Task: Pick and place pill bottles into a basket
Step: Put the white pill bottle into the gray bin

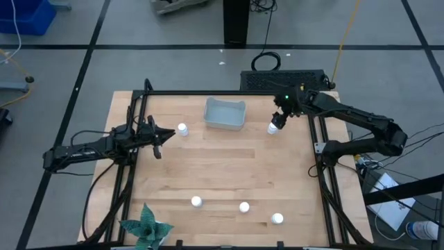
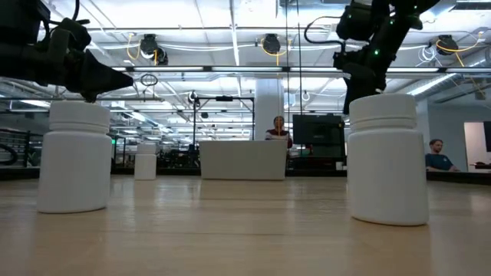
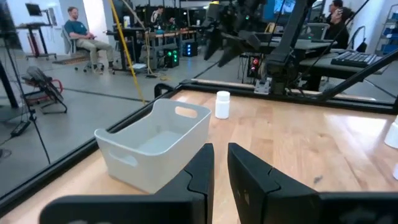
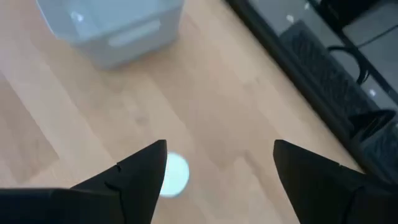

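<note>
The light grey-blue basket [image 1: 224, 113] stands on its base at the table's far middle. Five white pill bottles stand upright on the table: one left of the basket [image 1: 182, 129], one right of it [image 1: 272, 128], three near the front [image 1: 196, 202] [image 1: 244, 207] [image 1: 277, 219]. My right gripper [image 1: 280, 115] is open above the bottle to the right of the basket. In the right wrist view that bottle's cap [image 4: 174, 173] shows beside one finger, below my gripper [image 4: 217, 168]. My left gripper [image 1: 161, 135] is shut and empty, just left of the bottle beside the basket. It faces the basket [image 3: 155, 143].
A green paper plant [image 1: 146, 228] stands at the front left corner. Dark frame rails run along the table's left, right and far edges. A black box [image 1: 284, 78] lies behind the far edge. People sit in the room beyond [image 2: 439, 156]. Bare wood lies across the table's middle.
</note>
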`<state>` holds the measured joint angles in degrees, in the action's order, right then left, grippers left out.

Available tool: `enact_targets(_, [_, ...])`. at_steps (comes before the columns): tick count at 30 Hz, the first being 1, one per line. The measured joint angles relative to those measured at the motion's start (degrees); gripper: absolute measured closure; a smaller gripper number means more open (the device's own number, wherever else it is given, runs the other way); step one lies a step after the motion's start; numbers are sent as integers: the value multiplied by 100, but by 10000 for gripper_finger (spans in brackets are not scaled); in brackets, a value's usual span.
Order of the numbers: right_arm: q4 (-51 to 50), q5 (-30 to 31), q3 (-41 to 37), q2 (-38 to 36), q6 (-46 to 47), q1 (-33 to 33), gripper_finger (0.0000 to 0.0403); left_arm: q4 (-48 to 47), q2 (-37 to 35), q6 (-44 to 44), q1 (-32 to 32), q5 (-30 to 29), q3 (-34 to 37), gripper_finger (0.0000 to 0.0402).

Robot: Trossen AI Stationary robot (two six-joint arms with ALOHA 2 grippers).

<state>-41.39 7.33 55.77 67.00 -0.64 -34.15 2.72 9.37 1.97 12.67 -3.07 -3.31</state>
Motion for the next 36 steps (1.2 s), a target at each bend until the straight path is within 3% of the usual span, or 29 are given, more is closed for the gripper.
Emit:
enact_targets(7, [49, -27, -142, 145, 62, 30, 95, -48, 2, 115, 161, 0, 0, 350])
enact_targets(16, [87, -312, -142, 149, 352, 221, 94, -140, 0, 182, 205, 4, 0, 350])
enact_targets(36, [-198, -273, -283, 151, 923, 614, 94, -151, 1, 285, 205, 24, 0, 350])
